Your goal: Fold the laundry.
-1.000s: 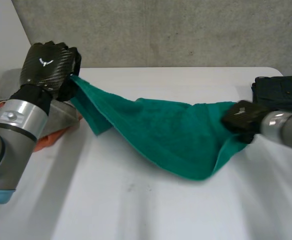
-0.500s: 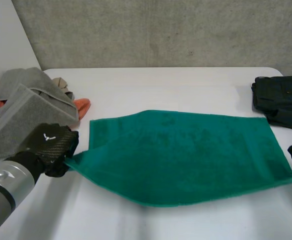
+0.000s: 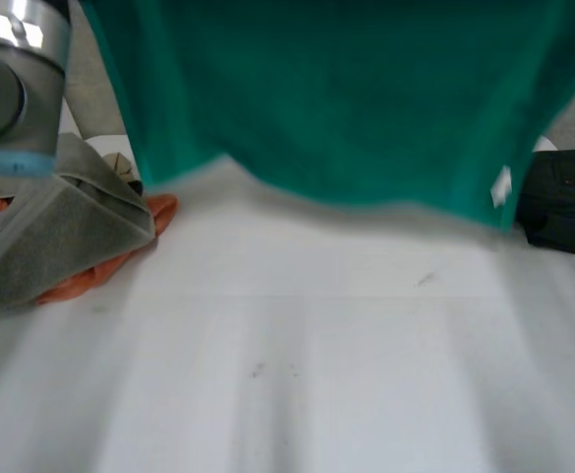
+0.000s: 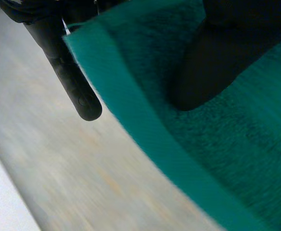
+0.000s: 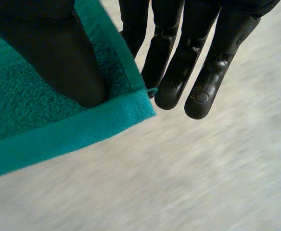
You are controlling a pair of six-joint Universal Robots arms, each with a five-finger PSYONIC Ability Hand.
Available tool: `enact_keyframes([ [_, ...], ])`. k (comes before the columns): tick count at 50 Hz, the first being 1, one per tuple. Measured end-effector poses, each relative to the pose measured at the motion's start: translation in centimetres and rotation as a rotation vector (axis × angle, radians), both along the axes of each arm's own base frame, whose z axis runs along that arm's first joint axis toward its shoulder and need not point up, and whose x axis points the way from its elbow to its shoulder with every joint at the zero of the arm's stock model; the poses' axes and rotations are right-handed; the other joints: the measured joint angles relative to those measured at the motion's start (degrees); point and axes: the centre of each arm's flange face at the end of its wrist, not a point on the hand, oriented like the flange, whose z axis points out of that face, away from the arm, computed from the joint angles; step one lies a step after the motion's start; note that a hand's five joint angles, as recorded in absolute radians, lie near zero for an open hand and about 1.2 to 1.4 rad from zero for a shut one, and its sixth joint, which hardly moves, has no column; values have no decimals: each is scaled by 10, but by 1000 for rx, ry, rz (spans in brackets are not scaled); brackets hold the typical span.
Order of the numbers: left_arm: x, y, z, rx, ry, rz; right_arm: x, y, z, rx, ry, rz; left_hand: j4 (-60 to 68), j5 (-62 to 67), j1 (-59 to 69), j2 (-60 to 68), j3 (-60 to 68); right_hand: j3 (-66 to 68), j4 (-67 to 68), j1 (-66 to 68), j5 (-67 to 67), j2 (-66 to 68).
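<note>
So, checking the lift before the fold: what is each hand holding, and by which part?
Both pinch the green terry towel: the right hand at a corner, the left hand at its hemmed edge.

White table [image 3: 297, 374] — matte, faintly scuffed — with a grey concrete wall [image 3: 91, 94] behind its far edge.
</note>
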Motion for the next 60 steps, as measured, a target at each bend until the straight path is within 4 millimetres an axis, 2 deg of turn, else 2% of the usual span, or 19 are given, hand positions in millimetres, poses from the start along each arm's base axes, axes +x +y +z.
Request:
enact_keyframes([
  [2, 2, 0, 10, -62, 26, -4, 0, 1, 9, -55, -17, 8, 0, 0, 0, 0, 0, 0, 0, 0, 0, 0],
  [4, 3, 0, 8, -73, 37, -10, 1, 2, 11, -70, -22, 12, 0, 0, 0, 0, 0, 0, 0, 0, 0, 0],
  [6, 3, -1, -3, -48, 39, -18, 2, 3, 6, -60, -24, 20, 0, 0, 0, 0, 0, 0, 0, 0, 0, 0],
  [9, 5, -2, -35, 43, 29, -28, 4, 3, -12, -7, -17, 29, 0, 0, 0, 0, 0, 0, 0, 0, 0, 0],
  [13, 10, -1, -87, 201, 4, -31, 8, 2, -52, 116, 2, 47, 0, 0, 0, 0, 0, 0, 0, 0, 0, 0],
  [14, 11, 0, -92, 215, 1, -31, 8, 2, -57, 129, 4, 49, 0, 0, 0, 0, 0, 0, 0, 0, 0, 0],
  [15, 13, 3, -112, 275, -9, -32, 9, 2, -76, 185, 13, 58, 0, 0, 0, 0, 0, 0, 0, 0, 0, 0],
  [16, 13, 3, -115, 284, -11, -32, 9, 2, -79, 195, 14, 60, 0, 0, 0, 0, 0, 0, 0, 0, 0, 0],
  [19, 15, 11, -150, 388, -32, -34, 11, 4, -124, 325, 31, 79, 0, 0, 0, 0, 0, 0, 0, 0, 0, 0],
  [23, 16, 20, -180, 476, -54, -38, 11, 9, -161, 441, 43, 90, 0, 0, 0, 0, 0, 0, 0, 0, 0, 0],
  [25, 16, 29, -205, 550, -77, -45, 10, 17, -187, 540, 52, 93, 0, 0, 0, 0, 0, 0, 0, 0, 0, 0],
  [27, 16, 29, -205, 550, -77, -45, 10, 17, -187, 540, 52, 93, 0, 0, 0, 0, 0, 0, 0, 0, 0, 0],
  [28, 15, 38, -223, 606, -96, -52, 9, 24, -202, 611, 57, 95, 0, 0, 0, 0, 0, 0, 0, 0, 0, 0],
  [31, 17, 51, -239, 672, -121, -62, 5, 36, -216, 719, 71, 89, 0, 0, 0, 0, 0, 0, 0, 0, 0, 0],
  [38, 33, 103, -240, 862, -201, -51, -28, 70, -219, 992, 192, 21, 0, 0, 0, 0, 0, 0, 0, 0, 0, 0],
  [45, 60, 179, -220, 1156, -339, -10, -72, 129, -199, 1299, 383, -20, 0, 0, 0, 0, 0, 0, 0, 0, 0, 0],
  [49, 69, 206, -213, 1262, -373, -1, -86, 148, -191, 1359, 431, -22, 0, 0, 0, 0, 0, 0, 0, 0, 0, 0],
  [55, 69, 211, -211, 1280, -379, -14, -89, 152, -191, 1330, 434, -9, 0, 0, 0, 0, 0, 0, 0, 0, 0, 0],
  [60, 58, 185, -217, 1192, -372, -33, -89, 128, -199, 1216, 361, -22, 0, 0, 0, 0, 0, 0, 0, 0, 0, 0],
])
